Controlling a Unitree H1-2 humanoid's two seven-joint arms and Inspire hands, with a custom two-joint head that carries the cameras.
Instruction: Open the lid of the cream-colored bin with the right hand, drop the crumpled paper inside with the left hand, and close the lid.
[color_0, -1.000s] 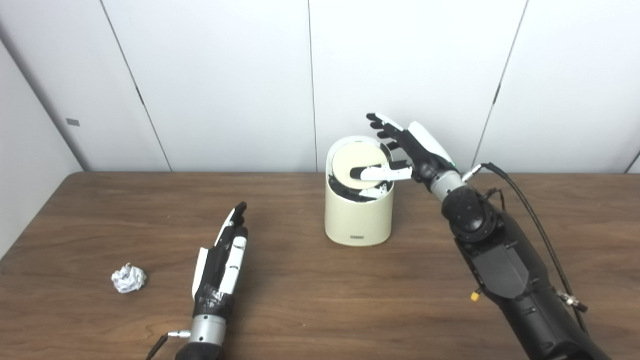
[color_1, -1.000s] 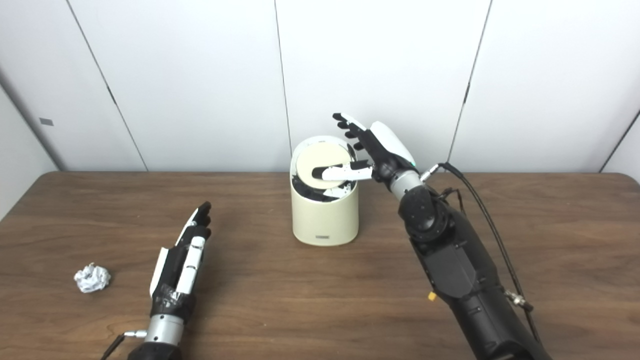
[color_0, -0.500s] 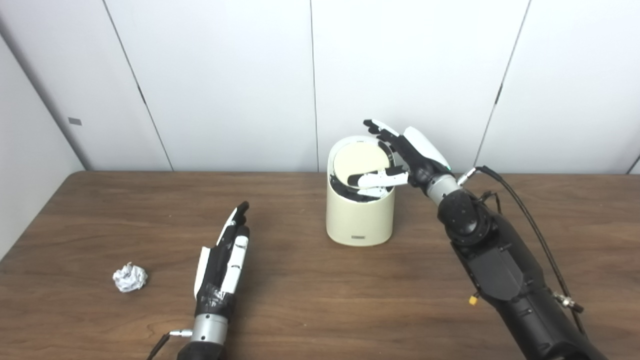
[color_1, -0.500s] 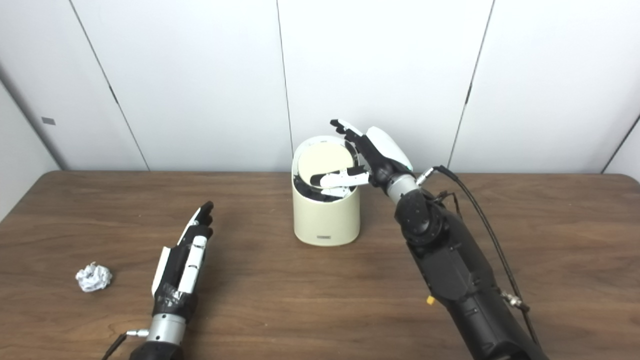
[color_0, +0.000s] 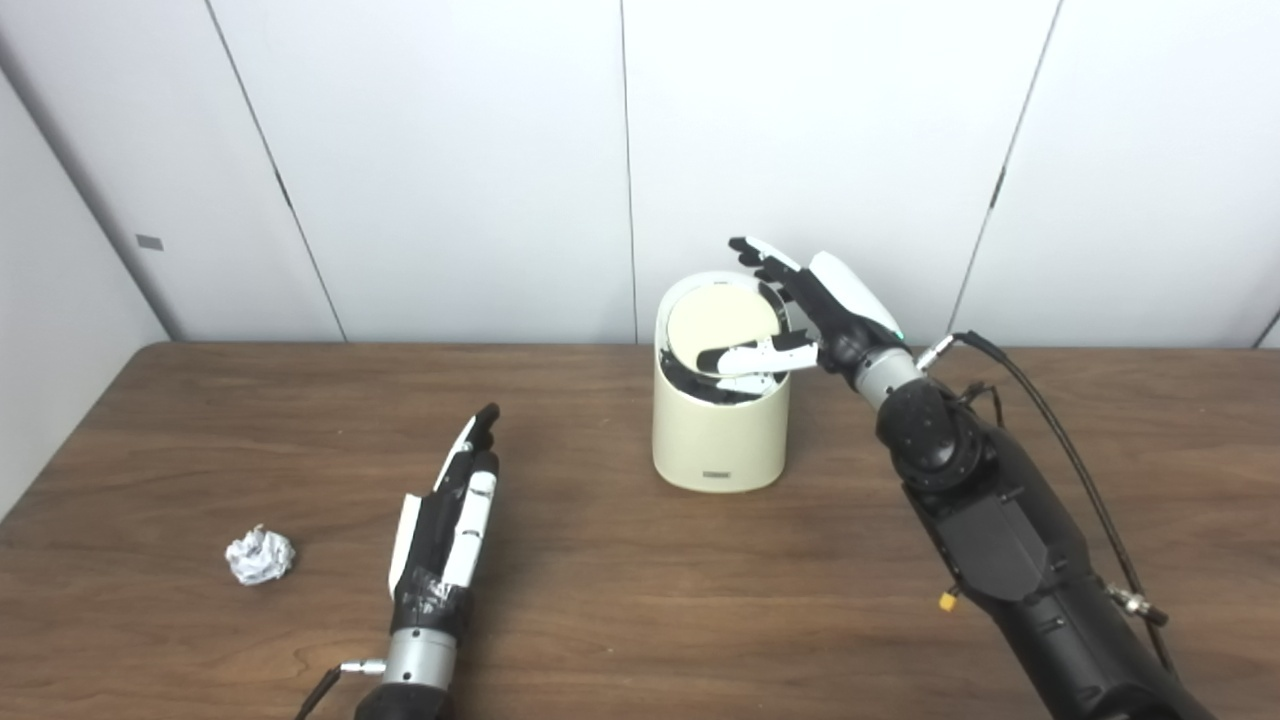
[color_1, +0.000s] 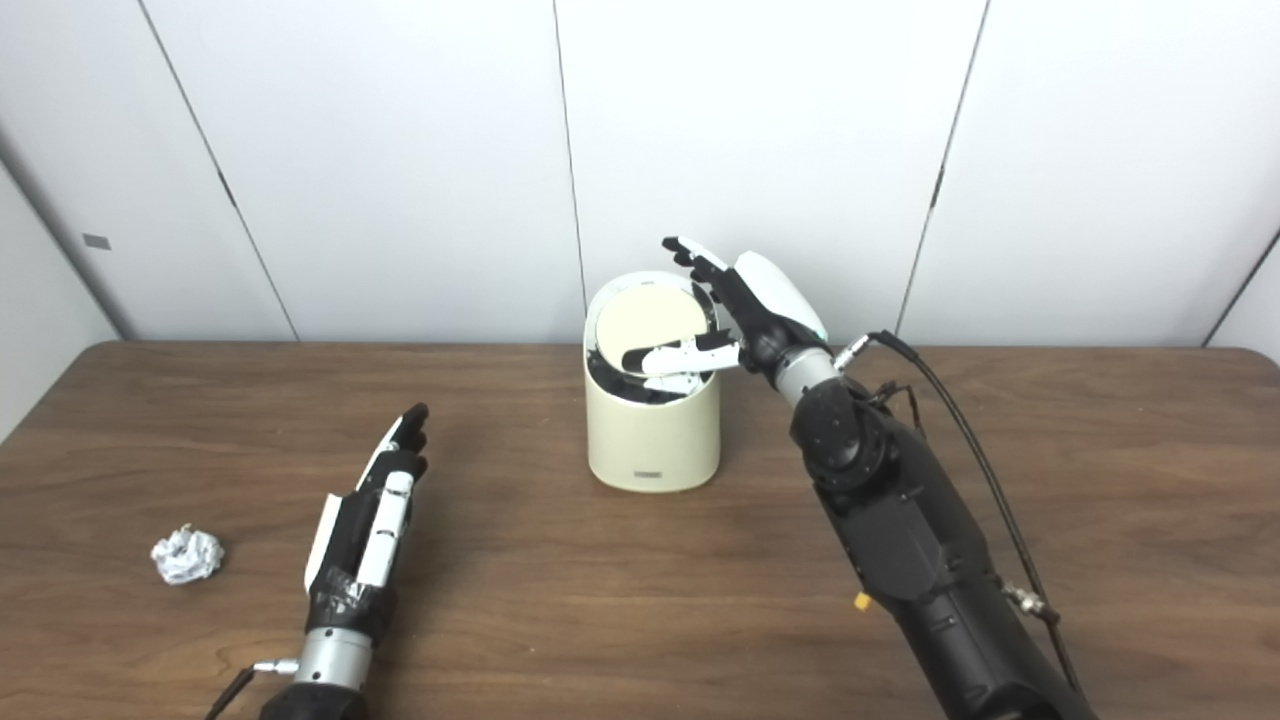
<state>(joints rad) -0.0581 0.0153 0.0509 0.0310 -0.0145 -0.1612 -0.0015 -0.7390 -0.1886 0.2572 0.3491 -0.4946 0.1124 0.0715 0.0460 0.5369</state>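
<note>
the left hand (color_0: 448, 520) lies nearest the camera, resting low on the table (color_0: 640, 600) with fingers straight and holding nothing; it waits. the crumpled paper (color_0: 259, 556) sits on the table just to its outer side, apart from the hand and untouched.

farther back, the cream-colored bin (color_0: 717, 420) stands upright near the table's rear edge. its lid (color_0: 720, 327) is tilted, with a dark gap showing along the front of the rim, so the opening step appears to be under way but not complete.

the right hand (color_0: 800, 310) is at the bin's top from the right side, fingers spread and not closed round anything. the thumb lies across the lower front part of the lid; the fingers reach up behind the rim.

procedure for this step, as judged from the layout:
- press on the lid's low edge so it swings further.
- keep the push downward, not sideways; the bin looks light and could slide or tip.
- hold the lid open with the right hand clear of the opening, leaving room for the paper.
</note>
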